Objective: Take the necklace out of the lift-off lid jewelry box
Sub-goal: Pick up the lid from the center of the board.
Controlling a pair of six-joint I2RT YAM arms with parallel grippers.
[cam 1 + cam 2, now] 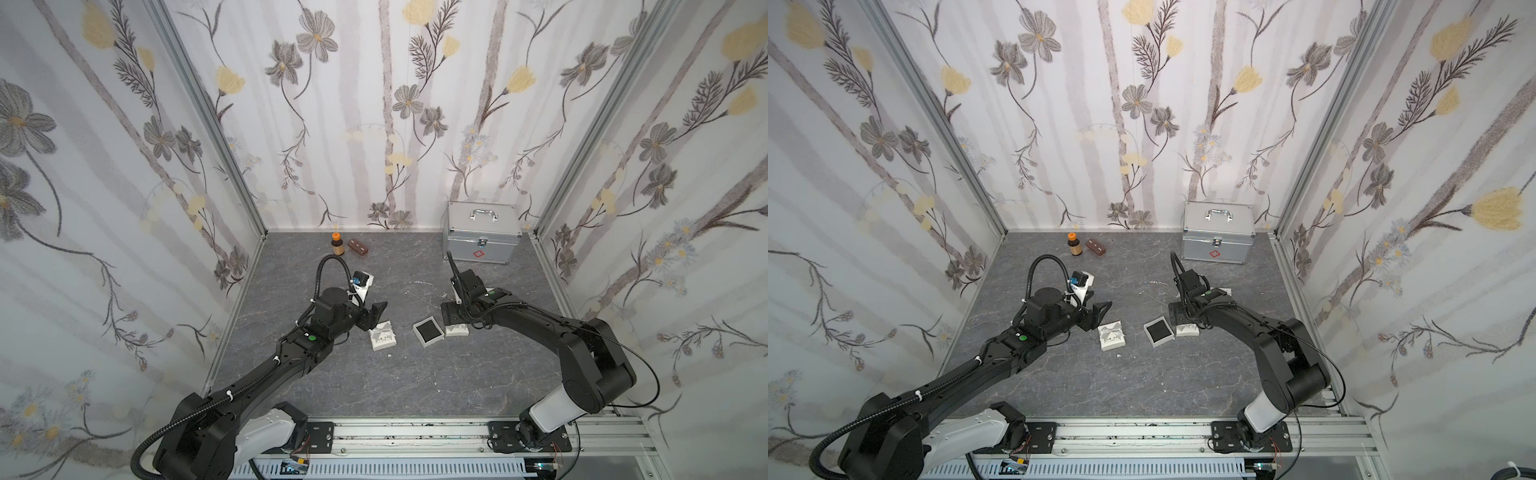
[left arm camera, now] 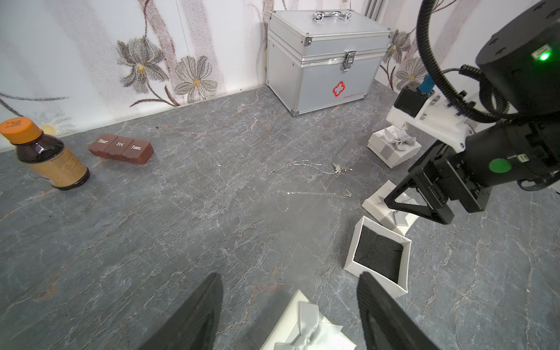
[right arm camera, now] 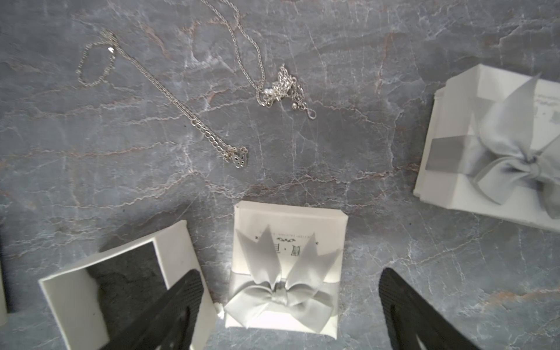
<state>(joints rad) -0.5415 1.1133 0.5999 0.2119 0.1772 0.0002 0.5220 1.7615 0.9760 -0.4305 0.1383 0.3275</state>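
Your left fingers [image 2: 194, 315] and right fingers [image 3: 418, 318], cropped in the wrist views, gape wide while the thin silvery necklace [image 3: 194, 121] lies on the grey marbled bench [image 3: 333, 151] near the open white box [image 3: 172, 245].

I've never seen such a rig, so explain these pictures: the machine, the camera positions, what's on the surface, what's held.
It is a robot: a black left arm and right arm, each ending in a two-finger gripper. Two pictures look down from overhead; two come from wrist cameras. On the grey marble-patterned table lie an empty white cardboard box lined with black foam, a grey-bowed white lid beside it, one closed bowed box, a second closed box, a thin silvery necklace and a second necklace with a larger pendant. At the back stand a silver metal case, a brown orange-capped bottle and a brown pill organiser. The left gripper and right gripper are open, holding nothing.
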